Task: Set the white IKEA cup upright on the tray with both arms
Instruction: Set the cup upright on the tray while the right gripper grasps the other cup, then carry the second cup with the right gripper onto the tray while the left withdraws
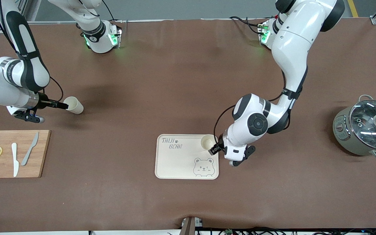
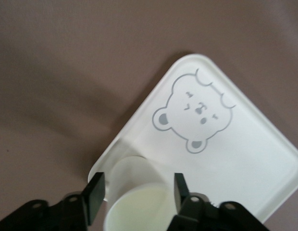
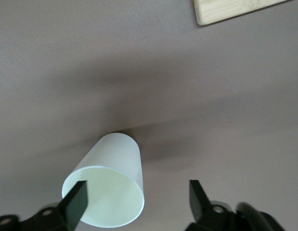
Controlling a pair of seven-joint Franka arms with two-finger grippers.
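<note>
Cups, not one but two, show in the front view: one cup (image 1: 208,141) stands upright on the tray (image 1: 178,163) at its corner toward the left arm's end, the left gripper (image 1: 214,147) at it; the second cup (image 1: 74,105) is on the table near the cutting board (image 1: 13,153), at the right gripper (image 1: 64,106).

Left wrist view: fingers (image 2: 94,195) spread either side of the cup (image 2: 137,202), apparently not squeezing. It stands close to the tray's rim (image 2: 98,166), so I judge a straight lift away safest.

Right wrist view: fingers (image 3: 76,202) wide apart, one touching the second cup's (image 3: 108,190) mouth. Bare table surrounds it; closing squarely should avoid tipping.
</note>
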